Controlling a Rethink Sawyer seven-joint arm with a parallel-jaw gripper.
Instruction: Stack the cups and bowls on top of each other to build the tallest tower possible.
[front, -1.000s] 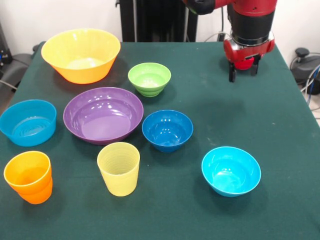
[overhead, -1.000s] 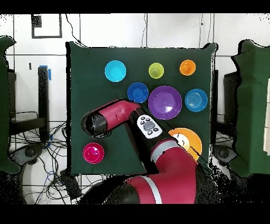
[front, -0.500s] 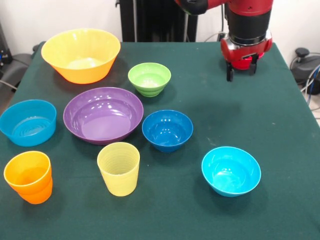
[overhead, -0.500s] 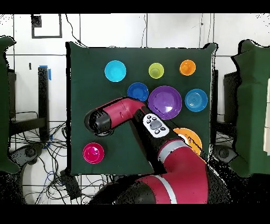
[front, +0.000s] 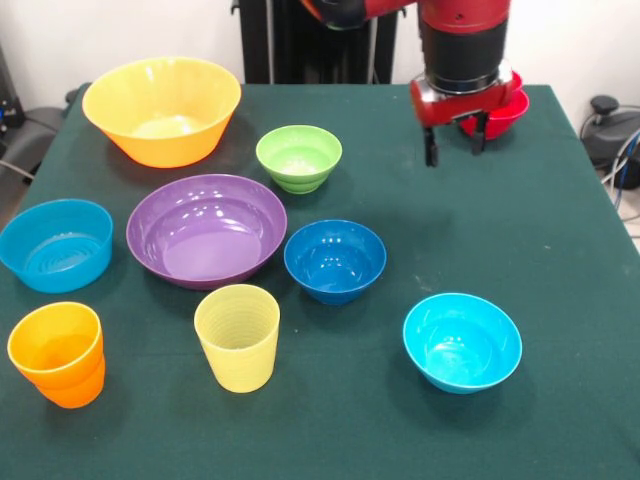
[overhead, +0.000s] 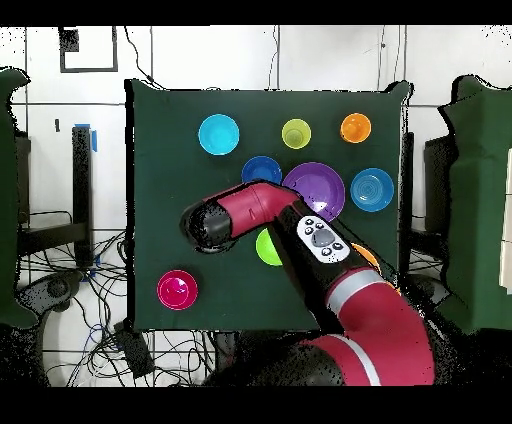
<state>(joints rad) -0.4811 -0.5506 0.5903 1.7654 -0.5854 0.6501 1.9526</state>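
The claw (front: 453, 150) is hanging open and empty above the green tabletop (front: 560, 250) at upper right of the front view, its red-and-black arm (front: 460, 45) pointing straight down. Just behind it, a small glossy red plastic bowl (front: 500, 112) is sitting, partly hidden.

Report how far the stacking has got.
Done: the red cup is stacked in the red bowl; the red bowl sits behind the arm. In hand: nothing; the pincer hangs empty above the cloth. Left: every other bowl and cup, such as the yellow cup, stands alone.
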